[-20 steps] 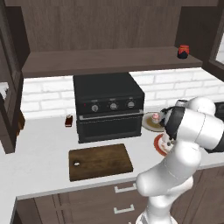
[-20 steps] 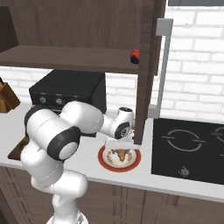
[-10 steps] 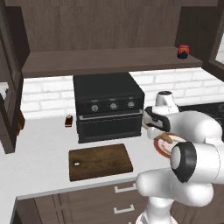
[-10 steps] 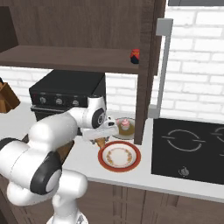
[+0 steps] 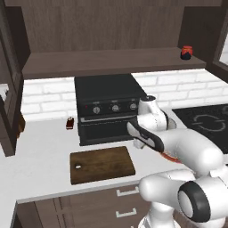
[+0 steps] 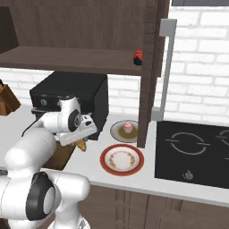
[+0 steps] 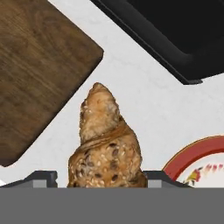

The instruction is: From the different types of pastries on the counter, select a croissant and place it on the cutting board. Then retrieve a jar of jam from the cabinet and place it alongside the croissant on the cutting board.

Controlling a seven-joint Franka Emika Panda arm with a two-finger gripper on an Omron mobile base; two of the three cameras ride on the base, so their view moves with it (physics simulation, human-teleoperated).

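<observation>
Gripping croissant (image 7: 107,146), tool (image 7: 100,178), beside cutting board (image 7: 37,74)

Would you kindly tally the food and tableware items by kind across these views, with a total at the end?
Croissants: 1, the croissant held in the gripper
Cupcakes: 1, the cupcake on its plate
Plates: 2, the red-rimmed plate and the cupcake's plate
Jam jars: 1, the jar of jam on the shelf
Cutting boards: 1, the cutting board
Total: 6
</observation>
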